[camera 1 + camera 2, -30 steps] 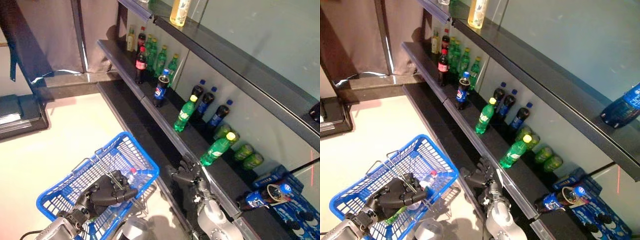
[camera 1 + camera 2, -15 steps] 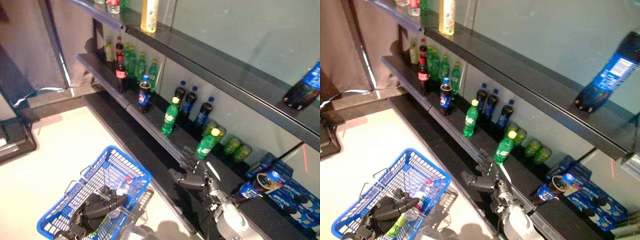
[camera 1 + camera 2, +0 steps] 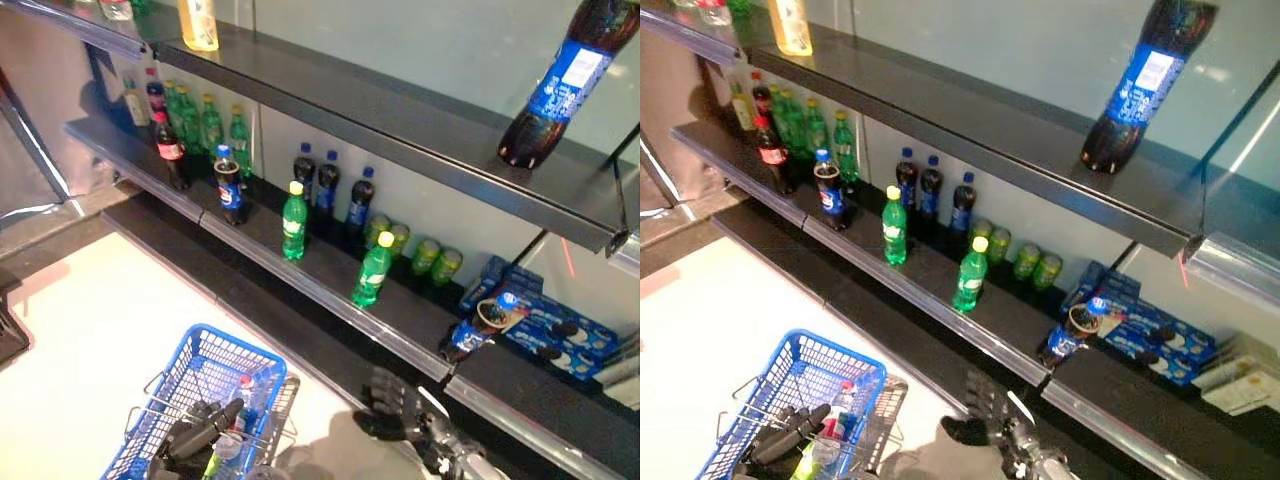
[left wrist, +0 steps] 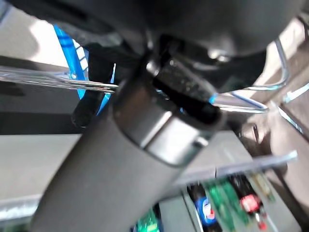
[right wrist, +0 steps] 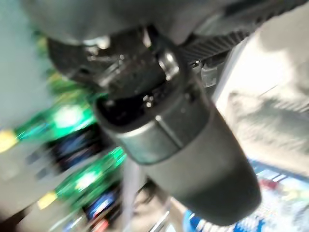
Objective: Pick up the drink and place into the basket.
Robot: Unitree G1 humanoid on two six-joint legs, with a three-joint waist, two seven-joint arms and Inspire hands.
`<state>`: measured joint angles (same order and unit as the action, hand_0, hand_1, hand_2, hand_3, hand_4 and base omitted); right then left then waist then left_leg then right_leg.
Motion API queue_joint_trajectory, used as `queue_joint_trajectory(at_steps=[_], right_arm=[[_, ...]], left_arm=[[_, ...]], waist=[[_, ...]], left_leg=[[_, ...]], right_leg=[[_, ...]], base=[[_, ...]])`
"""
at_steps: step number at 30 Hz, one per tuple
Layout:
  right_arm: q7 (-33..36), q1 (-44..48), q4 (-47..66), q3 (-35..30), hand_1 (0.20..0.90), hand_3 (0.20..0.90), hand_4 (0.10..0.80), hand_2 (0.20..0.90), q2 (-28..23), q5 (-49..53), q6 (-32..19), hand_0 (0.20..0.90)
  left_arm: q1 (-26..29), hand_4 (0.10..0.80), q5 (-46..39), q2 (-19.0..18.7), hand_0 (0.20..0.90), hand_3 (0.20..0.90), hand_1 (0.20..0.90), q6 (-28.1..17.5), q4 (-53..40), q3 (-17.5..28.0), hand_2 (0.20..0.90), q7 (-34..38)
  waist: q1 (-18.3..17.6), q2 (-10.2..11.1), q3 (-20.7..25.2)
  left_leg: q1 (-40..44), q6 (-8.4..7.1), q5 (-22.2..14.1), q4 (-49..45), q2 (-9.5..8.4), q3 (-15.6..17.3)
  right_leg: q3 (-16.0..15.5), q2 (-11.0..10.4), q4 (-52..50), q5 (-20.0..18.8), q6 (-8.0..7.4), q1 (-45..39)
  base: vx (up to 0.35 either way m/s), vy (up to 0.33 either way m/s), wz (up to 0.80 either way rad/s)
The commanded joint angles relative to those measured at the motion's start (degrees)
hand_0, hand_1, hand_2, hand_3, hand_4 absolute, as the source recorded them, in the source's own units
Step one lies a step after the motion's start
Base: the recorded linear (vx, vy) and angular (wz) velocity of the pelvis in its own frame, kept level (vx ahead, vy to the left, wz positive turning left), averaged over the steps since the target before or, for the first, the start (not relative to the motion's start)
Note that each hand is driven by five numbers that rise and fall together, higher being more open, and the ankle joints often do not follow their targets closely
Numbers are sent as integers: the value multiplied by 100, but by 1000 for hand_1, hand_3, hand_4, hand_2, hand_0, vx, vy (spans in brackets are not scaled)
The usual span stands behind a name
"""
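Observation:
My left hand (image 3: 193,440) is shut on the thin wire handles (image 4: 58,81) of the blue basket (image 3: 215,352), which hangs low at the left. A clear drink with a red cap (image 3: 243,386) and a green one lie in the basket. My right hand (image 3: 388,411) is open and empty, fingers spread, below the front edge of the lower shelf (image 3: 330,305). A green bottle with a yellow cap (image 3: 372,270) stands on that shelf above the hand, apart from it. A second green bottle (image 3: 292,222) stands further left.
Cola bottles (image 3: 229,186) and green bottles (image 3: 205,122) line the lower shelf at the left, with dark bottles (image 3: 328,190) and green cans (image 3: 434,260) behind. A tilted cola bottle (image 3: 476,327) leans by blue packs (image 3: 545,322). A large cola bottle (image 3: 556,82) stands on the upper shelf.
The whole picture has shifted, so the camera has moved. My right hand now lies lower and further from the green bottle than before. My left hand still holds the basket.

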<state>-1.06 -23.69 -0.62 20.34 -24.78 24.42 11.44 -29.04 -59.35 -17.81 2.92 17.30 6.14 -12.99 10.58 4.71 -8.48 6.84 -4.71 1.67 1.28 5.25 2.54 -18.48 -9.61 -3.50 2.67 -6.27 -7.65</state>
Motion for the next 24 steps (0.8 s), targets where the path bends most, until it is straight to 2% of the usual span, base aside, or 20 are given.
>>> queue_joint_trajectory(at_steps=[1, 5, 7, 12, 13, 14, 15, 16, 18, 20, 22, 24], right_arm=[[-190, 507, 31, 27, 900, 900, 800, 900, -208, -228, -429, 900], [-72, 627, -777, 83, 900, 900, 800, 900, -47, -104, -412, 900], [2, 671, -1380, 49, 900, 900, 800, 900, 143, -281, -559, 900], [572, 974, -2888, -71, 900, 900, 800, 900, 619, -479, -828, 900], [676, 1021, -3212, -174, 900, 900, 800, 900, 754, -461, -882, 900], [920, 1064, -3520, -312, 900, 900, 800, 900, 921, -544, -963, 900], [988, 1074, -3555, -329, 900, 900, 800, 900, 950, -541, -964, 900], [1175, 1018, -3788, -506, 900, 900, 800, 900, 1017, -288, -1083, 900], [1224, 975, -3815, -581, 900, 900, 800, 900, 1029, -287, -1102, 900], [1140, 976, -4051, -700, 900, 900, 800, 900, 958, -535, -1213, 900], [1083, 1026, -4167, -723, 900, 900, 800, 900, 921, -725, -1204, 900], [1148, 1132, -4339, -750, 900, 900, 800, 900, 844, -768, -1215, 900]], left_arm=[[1020, 100, -488, -81, 300, 200, 300, -1431, -1174, 139, 300, -580], [1245, 100, -568, 40, 300, 200, 300, -1577, -691, 160, 300, -439], [1336, 100, -682, 166, 300, 200, 300, -1657, -313, 236, 300, -418], [1652, 100, -929, 346, 300, 200, 300, -1836, 487, 382, 300, -69], [1711, 100, -950, 373, 300, 200, 300, -1858, 629, 415, 300, 53], [1823, 100, -898, 425, 300, 200, 300, -1879, 871, 424, 300, 155], [1850, 100, -895, 436, 300, 200, 300, -1870, 918, 419, 300, 178], [2003, 100, -719, 457, 300, 200, 300, -1857, 1255, 264, 300, 64], [2059, 100, -634, 461, 300, 200, 300, -1843, 1312, 200, 300, 123], [2026, 100, -664, 545, 300, 200, 300, -1967, 1446, 238, 300, 96], [1974, 100, -776, 594, 300, 200, 300, -2052, 1457, 264, 300, 75], [1921, 100, -829, 638, 300, 200, 300, -2007, 1408, 255, 300, -13]], waist=[[36, -183, 81], [9, -192, 59], [5, -199, 51], [1, -241, 72], [-29, -251, 93], [-124, -264, 118], [-151, -268, 119], [-347, -278, 118], [-424, -277, 103], [-409, -320, 15], [-363, -374, -32], [-293, -490, -117]], left_leg=[[-51, -20, -20, -8, 18, 14], [-107, -20, -2, 31, -9, 33], [-128, -4, -29, 25, -57, 24], [-91, 91, -90, 85, -190, -70], [-82, 120, -97, 112, -220, -122], [-70, 174, -118, 136, -262, -246], [-67, 185, -125, 137, -270, -282], [-104, 249, -149, 89, -361, -603], [-136, 258, -164, 16, -391, -743], [-232, 181, -136, -125, -385, -840], [-268, 120, -50, -77, -336, -823], [-380, -9, 176, 110, -254, -737]], right_leg=[[-56, -82, 248, -213, -265, -235], [-73, -136, 296, -258, -270, -186], [-87, -180, 316, -278, -282, -175], [-44, -264, 296, -284, -330, -178], [32, -229, 243, -232, -310, -158], [290, -76, 175, -132, -230, -103], [347, -38, 157, -106, -209, -92], [825, 285, 87, -4, -34, 14], [962, 400, 51, 34, 49, 46], [781, 487, 5, 63, 171, 64], [694, 475, 14, 53, 178, 76], [587, 485, 68, 69, 177, 93]], base=[[-107, 27, -12], [-76, 47, -4], [-61, 62, -6], [-40, 46, -4], [0, 0, 0], [-14, -9, 9], [19, -49, 29], [19, -52, 46], [-7, -58, 111], [-82, -85, 122], [-140, -28, 42], [-209, 43, 28]])
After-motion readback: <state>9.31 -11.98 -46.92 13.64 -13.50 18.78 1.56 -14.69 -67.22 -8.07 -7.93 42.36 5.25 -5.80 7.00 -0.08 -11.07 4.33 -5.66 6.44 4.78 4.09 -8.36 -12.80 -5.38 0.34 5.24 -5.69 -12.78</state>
